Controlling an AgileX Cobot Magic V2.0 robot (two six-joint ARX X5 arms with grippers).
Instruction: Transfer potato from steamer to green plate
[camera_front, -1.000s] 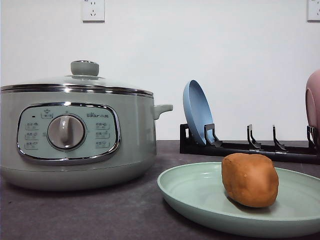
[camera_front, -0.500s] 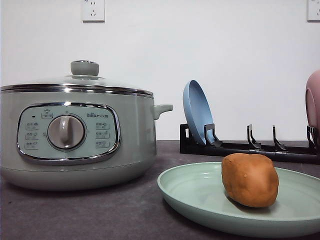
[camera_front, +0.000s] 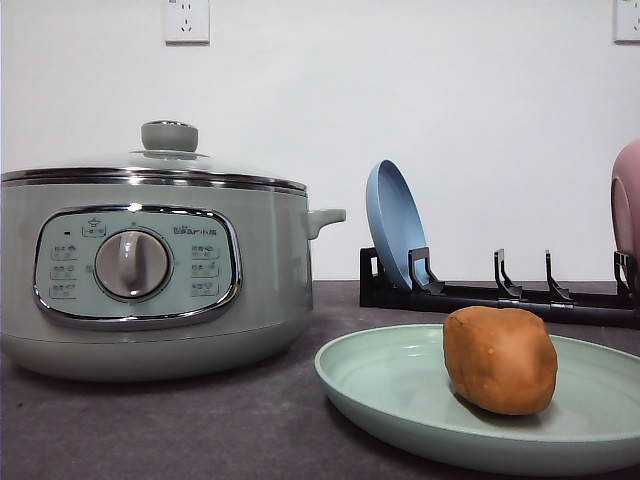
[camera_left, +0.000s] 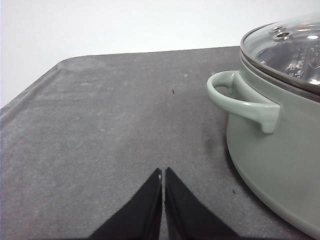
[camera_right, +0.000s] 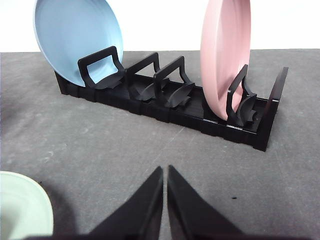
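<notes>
The orange-brown potato (camera_front: 500, 359) lies on the pale green plate (camera_front: 400, 380) at the front right of the table. The sage-green steamer (camera_front: 150, 270) stands at the left with its glass lid on. In the left wrist view my left gripper (camera_left: 163, 173) is shut and empty over bare table beside the steamer's side handle (camera_left: 240, 100). In the right wrist view my right gripper (camera_right: 165, 171) is shut and empty, facing the dish rack, with the green plate's rim (camera_right: 25, 205) just off to one side.
A black dish rack (camera_front: 500, 295) stands behind the green plate, holding a blue plate (camera_front: 395, 225) and a pink plate (camera_front: 627, 210) upright. In the right wrist view the rack (camera_right: 170, 100) has free slots between the blue plate (camera_right: 75, 37) and pink plate (camera_right: 222, 55).
</notes>
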